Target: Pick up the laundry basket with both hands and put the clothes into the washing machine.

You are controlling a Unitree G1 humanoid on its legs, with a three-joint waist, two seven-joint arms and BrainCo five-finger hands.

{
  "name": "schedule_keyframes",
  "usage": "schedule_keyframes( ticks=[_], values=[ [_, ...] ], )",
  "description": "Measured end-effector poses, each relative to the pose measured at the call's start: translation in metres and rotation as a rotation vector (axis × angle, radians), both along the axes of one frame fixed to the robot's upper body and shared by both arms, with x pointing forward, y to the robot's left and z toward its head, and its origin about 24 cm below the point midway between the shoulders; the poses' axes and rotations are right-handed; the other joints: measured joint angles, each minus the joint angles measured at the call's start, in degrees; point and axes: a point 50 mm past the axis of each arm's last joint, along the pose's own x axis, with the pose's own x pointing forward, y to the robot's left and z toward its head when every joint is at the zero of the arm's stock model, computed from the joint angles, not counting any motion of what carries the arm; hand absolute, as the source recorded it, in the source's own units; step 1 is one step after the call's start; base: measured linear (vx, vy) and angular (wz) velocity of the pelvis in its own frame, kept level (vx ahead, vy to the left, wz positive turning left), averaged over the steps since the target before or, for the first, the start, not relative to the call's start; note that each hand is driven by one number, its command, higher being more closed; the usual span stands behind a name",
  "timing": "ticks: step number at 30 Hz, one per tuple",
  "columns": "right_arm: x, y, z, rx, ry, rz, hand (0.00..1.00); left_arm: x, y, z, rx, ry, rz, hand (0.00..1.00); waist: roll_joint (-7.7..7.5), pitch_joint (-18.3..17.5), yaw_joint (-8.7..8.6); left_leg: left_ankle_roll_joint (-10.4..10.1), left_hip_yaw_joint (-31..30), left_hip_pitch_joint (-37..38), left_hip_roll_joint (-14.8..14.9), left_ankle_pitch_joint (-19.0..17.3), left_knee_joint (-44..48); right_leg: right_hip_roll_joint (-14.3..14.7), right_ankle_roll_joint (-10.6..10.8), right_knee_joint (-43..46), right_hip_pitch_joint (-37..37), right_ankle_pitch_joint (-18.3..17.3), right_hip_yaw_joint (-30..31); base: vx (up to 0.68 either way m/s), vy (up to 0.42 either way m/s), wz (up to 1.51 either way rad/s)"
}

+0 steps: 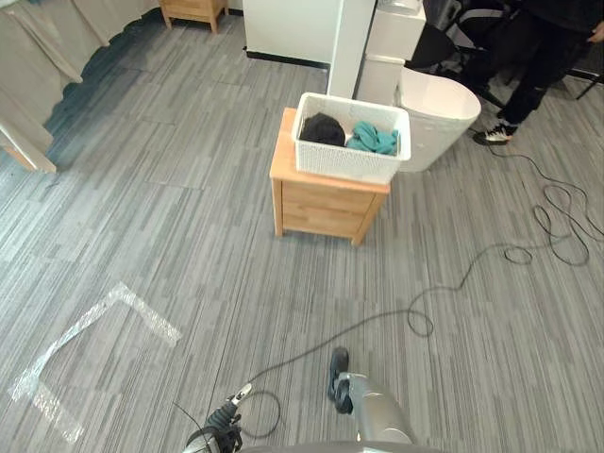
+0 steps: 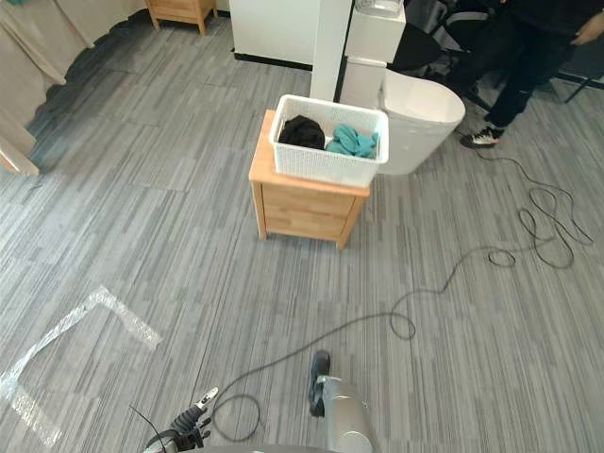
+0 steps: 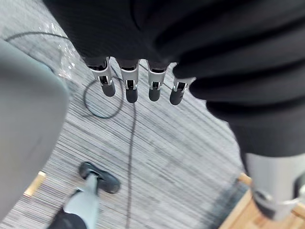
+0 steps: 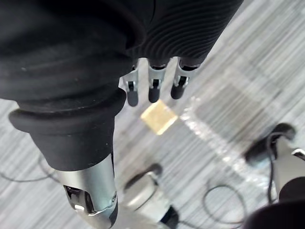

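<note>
Nearest, the left hand (image 3: pixel 129 87) and the right hand (image 4: pixel 153 88) are hung low above the floor, fingers straight and slack, and nothing is held in either. The step in hand is judged to be the approach: no lift has yet been begun, and the basket is well apart from both hands. A walk forward is called for next, then both hands are to be brought to opposite sides of the basket's rim (one hand alone would likely tip it).

The floor (image 1: pixel 142 208) is laid in grey striped carpet, and an angled outline of clear tape (image 1: pixel 94 326) is stuck to it at the near left. Farther on, a small wooden cabinet (image 1: pixel 321 203) is set, and the white laundry basket (image 1: pixel 344 162) is rested on its top. A black garment (image 1: pixel 323 129) and a teal garment (image 1: pixel 375 139) are heaped inside. Just behind and to the right, a white toilet is seen. Beyond, a person's dark trouser legs (image 1: pixel 538 66) are seen at the far right, and pale curtains (image 1: pixel 38 57) at the far left.
</note>
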Motion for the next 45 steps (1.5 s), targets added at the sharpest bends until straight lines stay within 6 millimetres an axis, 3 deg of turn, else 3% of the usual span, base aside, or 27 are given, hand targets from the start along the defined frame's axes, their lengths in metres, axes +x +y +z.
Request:
schedule_keyframes(
  ticks=[1, 3, 5, 7, 8, 9, 10, 11, 12, 14, 16, 17, 18, 19, 20, 21, 23, 25, 27, 28, 29, 31, 32, 34, 38, 43, 45],
  values=[
    [0.01, -0.003, 0.001, -0.016, -0.027, 0.017, 0.0, -0.001, -0.002, 0.0, -0.008, -0.005, 0.013, 0.0, 0.76, 0.21, 1.08, -2.86, 0.33, -5.02, 1.68, 4.62, 12.24, 2.09, -1.13, -1.61, 4.24, -1.89, 1.1, 0.79, -0.28, -0.48],
    [0.039, -0.003, 0.004, -0.024, -0.087, 0.091, 0.0, 0.004, 0.001, 0.002, 0.003, -0.027, 0.015, 0.0, -0.64, 0.96, 2.38, 0.22, 2.68, -13.7, 2.05, 1.96, 26.29, 3.17, -2.07, -6.92, 14.64, -2.94, 3.83, 0.79, -0.226, -0.39],
    [0.053, -0.004, 0.005, -0.029, -0.114, 0.111, 0.0, 0.015, 0.008, 0.009, 0.037, -0.084, -0.012, 0.0, -1.64, 1.55, 3.69, 1.57, 5.42, -20.21, 1.85, -2.15, 25.76, 2.72, -2.31, -10.66, 21.8, -3.12, 5.86, 0.63, -0.125, -0.12],
    [0.072, -0.008, 0.009, -0.051, -0.155, 0.126, 0.0, 0.019, 0.011, 0.011, 0.048, -0.104, -0.023, 0.0, -2.49, 2.04, 4.71, 1.18, 7.38, -24.5, 0.79, -5.27, 16.57, 1.39, -1.65, -11.56, 25.9, -4.44, 7.47, 0.59, 0.018, -0.31],
    [0.087, -0.012, 0.013, -0.074, -0.188, 0.124, 0.0, 0.019, 0.011, 0.011, 0.046, -0.106, -0.016, 0.0, -2.53, 2.0, 5.41, 0.85, 8.1, -26.02, -1.34, -5.23, -0.3, -0.65, 0.37, -11.86, 29.03, -6.9, 8.25, 0.59, 0.081, -0.52],
    [0.098, -0.019, 0.017, -0.103, -0.216, 0.13, 0.0, 0.018, 0.011, 0.011, 0.045, -0.104, -0.019, 0.0, -2.29, 1.84, 6.21, -0.18, 8.4, -25.56, -1.87, -4.01, -9.41, -1.18, 0.98, -12.27, 30.19, -8.43, 8.43, 0.57, 0.131, -0.79],
    [0.109, -0.029, 0.023, -0.136, -0.236, 0.161, 0.0, 0.01, 0.007, 0.008, 0.04, -0.082, -0.026, 0.0, -0.37, 0.56, 6.86, -1.34, 7.7, -25.07, -1.77, -1.05, -24.26, -1.13, 2.36, -13.71, 32.43, -11.99, 8.6, 0.58, 0.211, -0.8],
    [0.112, -0.038, 0.026, -0.173, -0.228, 0.211, 0.0, 0.003, 0.002, 0.005, 0.028, -0.054, -0.036, 0.0, 1.07, 0.02, 7.6, -0.51, 4.91, -25.48, -2.56, 7.02, -24.65, -1.44, 4.53, -13.39, 34.64, -14.78, 9.44, 0.69, 0.327, -0.72],
    [0.108, -0.033, 0.024, -0.162, -0.214, 0.222, 0.0, -0.001, 0.002, 0.004, 0.026, -0.044, -0.032, 0.0, 0.43, -1.18, 7.57, 0.09, 4.15, -25.41, -4.15, 8.45, -23.85, -2.9, 4.75, -11.89, 34.58, -16.26, 9.92, 0.6, 0.292, -0.27],
    [0.096, -0.011, 0.015, -0.114, -0.198, 0.245, 0.0, -0.008, 0.014, 0.003, 0.064, -0.006, -0.053, 0.0, -3.29, -3.52, 6.59, 2.56, 4.35, -24.28, -7.45, 8.89, -24.04, -6.52, 4.0, -0.48, 29.75, -16.49, 12.77, 0.63, 0.244, 0.13],
    [0.081, 0.014, 0.007, -0.04, -0.161, 0.24, 0.0, -0.015, 0.022, 0.002, 0.089, 0.033, -0.061, 0.0, -5.56, -3.51, 6.32, 3.61, 6.23, -20.47, -8.66, 6.31, -24.04, -7.64, 7.59, 13.72, 25.15, -12.35, 17.72, 0.62, 0.215, -0.01],
    [0.066, 0.028, 0.002, 0.008, -0.12, 0.232, 0.0, -0.018, 0.025, 0.001, 0.098, 0.048, -0.077, 0.0, -5.92, -3.14, 5.71, 4.28, 6.52, -16.93, -8.99, 4.41, -24.49, -7.76, 13.23, 24.69, 21.62, -8.05, 19.73, 0.54, 0.159, -0.08],
    [0.053, 0.027, 0.0, 0.018, -0.098, 0.208, 0.0, -0.017, 0.025, 0.001, 0.099, 0.05, -0.087, 0.0, -5.68, -2.82, 5.42, 4.91, 6.72, -13.02, -9.26, 3.33, -25.71, -7.86, 14.84, 34.14, 17.92, -7.39, 20.36, 0.51, 0.141, -0.08],
    [0.05, 0.022, 0.0, 0.009, -0.097, 0.198, 0.0, -0.016, 0.024, 0.001, 0.096, 0.049, -0.089, 0.0, -5.66, -2.62, 5.2, 4.93, 6.82, -10.15, -9.26, 3.2, -27.25, -8.07, 14.12, 37.18, 16.72, -7.83, 19.82, 0.44, 0.108, -0.14],
    [0.041, 0.014, 0.0, -0.008, -0.073, 0.204, 0.0, -0.017, 0.021, 0.0, 0.092, 0.054, -0.106, 0.0, -4.38, -1.88, 4.66, 4.92, 7.19, -4.65, -8.99, 3.2, -31.06, -9.43, 11.05, 39.6, 15.21, -9.77, 15.79, 0.39, 0.077, -0.13],
    [0.029, 0.009, 0.0, -0.014, -0.045, 0.189, 0.0, -0.018, 0.02, 0.0, 0.088, 0.058, -0.107, 0.0, -4.16, -1.97, 4.2, 4.89, 7.56, -0.55, -8.63, 3.18, -34.35, -11.79, 7.99, 38.72, 14.06, -11.7, 10.83, 0.34, 0.055, -0.12],
    [0.013, 0.008, -0.001, -0.009, -0.012, 0.143, 0.0, -0.014, 0.017, 0.0, 0.08, 0.047, -0.102, 0.0, -4.16, -2.02, 4.16, 3.81, 7.61, 2.56, -7.9, 2.43, -36.69, -14.27, 7.61, 33.19, 11.04, -13.71, 6.46, 0.26, -0.026, -0.05],
    [0.001, 0.009, -0.002, 0.001, 0.013, 0.094, 0.0, -0.01, 0.012, 0.0, 0.067, 0.036, -0.094, 0.0, -4.13, -2.03, 3.81, 2.45, 6.7, 2.35, -6.76, 1.46, -36.97, -14.71, 8.81, 20.1, 9.56, -13.59, 5.9, 0.21, -0.173, 0.16],
    [-0.012, 0.013, -0.003, 0.023, 0.045, 0.05, 0.0, -0.01, 0.009, -0.001, 0.054, 0.034, -0.072, 0.0, -4.44, -2.11, 3.23, 1.17, 5.48, 1.83, -6.1, 0.34, -36.93, -15.4, 8.76, 8.26, 9.29, -9.91, 7.41, 0.19, -0.282, 0.29],
    [-0.019, 0.018, -0.003, 0.039, 0.061, 0.018, 0.0, -0.013, 0.013, -0.001, 0.061, 0.038, -0.057, 0.0, -5.59, -2.68, 3.07, -0.53, 4.53, 1.57, -6.02, -0.35, -36.8, -15.74, 8.8, 2.92, 9.61, -3.63, 7.89, 0.21, -0.375, 0.37],
    [-0.025, 0.02, -0.004, 0.05, 0.075, -0.006, 0.0, -0.015, 0.018, -0.001, 0.068, 0.045, -0.038, 0.0, -6.27, -3.01, 2.67, -2.25, 3.37, 2.03, -5.33, -0.96, -36.86, -15.27, 12.87, 1.2, 11.34, -4.85, 7.6, 0.21, -0.381, 0.37],
    [-0.029, 0.014, -0.003, 0.037, 0.088, -0.022, 0.0, -0.018, 0.003, -0.004, 0.028, 0.048, -0.034, 0.0, -3.38, -3.91, 2.91, -4.45, 2.61, 2.13, -1.19, 0.26, -38.25, -11.38, 11.67, -1.21, 12.65, -5.27, 4.47, 0.22, -0.35, 0.33],
    [-0.028, 0.006, -0.001, 0.019, 0.086, -0.006, 0.0, -0.02, -0.003, -0.005, 0.015, 0.055, -0.043, 0.0, -1.77, -4.69, 2.86, -5.41, 1.98, 2.1, 0.56, 0.92, -39.54, -9.5, 10.89, -3.16, 13.46, -5.08, 2.89, 0.23, -0.3, 0.33],
    [-0.023, 0.0, -0.001, 0.006, 0.074, 0.02, 0.0, -0.021, -0.006, -0.005, 0.009, 0.06, -0.049, 0.0, -0.92, -5.1, 2.78, -6.5, 1.26, 1.91, 2.17, 1.63, -40.43, -7.73, 10.28, -5.25, 14.74, -4.78, 0.98, 0.21, -0.213, 0.41],
    [-0.01, -0.013, 0.002, -0.028, 0.037, 0.031, 0.0, -0.022, -0.001, -0.005, 0.021, 0.062, -0.043, 0.0, -1.37, -5.55, 2.93, -7.08, 0.09, 0.74, 2.67, 2.05, -41.41, -6.63, 10.29, -9.05, 16.54, -4.45, -2.08, 0.12, -0.085, 0.36],
    [0.039, -0.017, 0.005, -0.054, -0.075, 0.023, 0.0, -0.023, 0.016, -0.002, 0.052, 0.054, 0.025, 0.0, -2.2, -5.53, 2.81, -7.0, 0.35, -1.46, 0.71, 2.14, -41.91, -7.59, 11.12, -14.87, 17.19, -0.78, -2.22, 0.06, 0.031, 0.0],
    [0.066, -0.056, 0.022, -0.169, -0.169, -0.032, 0.0, 0.004, 0.038, 0.015, 0.086, -0.104, 0.131, 0.0, -1.95, -5.06, 2.98, -6.57, 0.05, -3.58, -0.2, 2.48, -41.85, -8.48, 11.32, -16.02, 15.93, 0.29, -2.86, -0.01, 0.039, 0.12]
  ],
)
